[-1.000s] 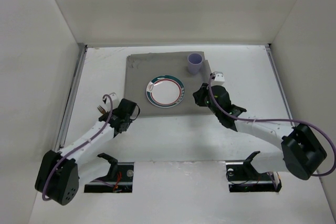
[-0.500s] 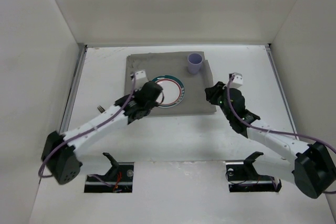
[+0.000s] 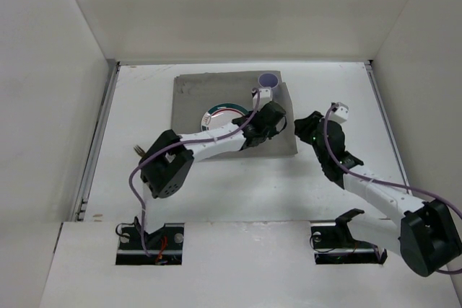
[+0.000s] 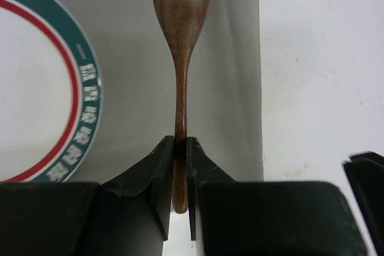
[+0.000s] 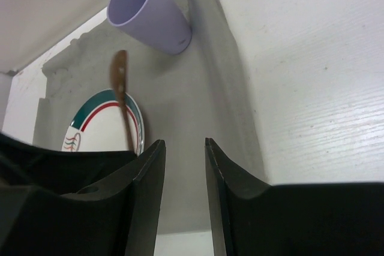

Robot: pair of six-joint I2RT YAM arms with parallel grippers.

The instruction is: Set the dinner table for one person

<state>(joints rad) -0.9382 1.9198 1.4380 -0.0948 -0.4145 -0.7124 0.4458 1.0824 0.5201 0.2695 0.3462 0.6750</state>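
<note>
My left arm hides most of the plate (image 3: pixel 216 110) from above, and my left wrist view cuts it off at the left. My left gripper (image 4: pixel 180 145) is clenched on a wooden spoon (image 4: pixel 181 4). The handle end is buried between the fingers, and the bowl hangs over the grey mat (image 4: pixel 234 88), between the plate and the mat's right edge. My right gripper (image 5: pixel 183 148) stands parted and empty by that edge. The white dinner table (image 3: pixel 332 81) lies beneath everything, with open room right of the mat.

Top external, fixed high behind the arm bases, looks steeply down over the whole dinner table (image 3: pixel 144 99); left wrist sits close above the grey mat's (image 3: pixel 189 99) right edge, right wrist low just off it facing the table's far-left corner, both sharing wooden spoon (image 4: pixel 181 58) and plate (image 4: pixel 36 88).
</note>
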